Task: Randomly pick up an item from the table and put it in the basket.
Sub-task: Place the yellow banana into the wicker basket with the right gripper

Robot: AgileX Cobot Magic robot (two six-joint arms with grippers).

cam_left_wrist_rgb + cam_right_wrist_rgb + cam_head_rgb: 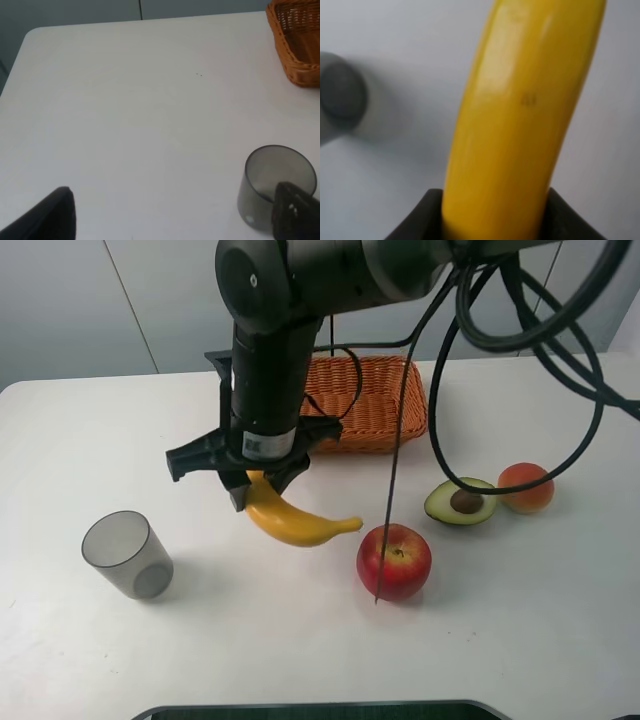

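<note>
Right pincer [256, 480] clamps one end of the glossy, curved yellow banana [298, 523], in front of the woven wicker basket [385, 400]. Left pincer [175, 200] gapes wide. Across the smooth white surface [250, 640], left to right: translucent grey cup [127, 554], banana, round red apple [394, 561], halved avocado [460, 502], orange fruit [526, 487]. A black cable [391, 480] hangs in front of the apple.
</note>
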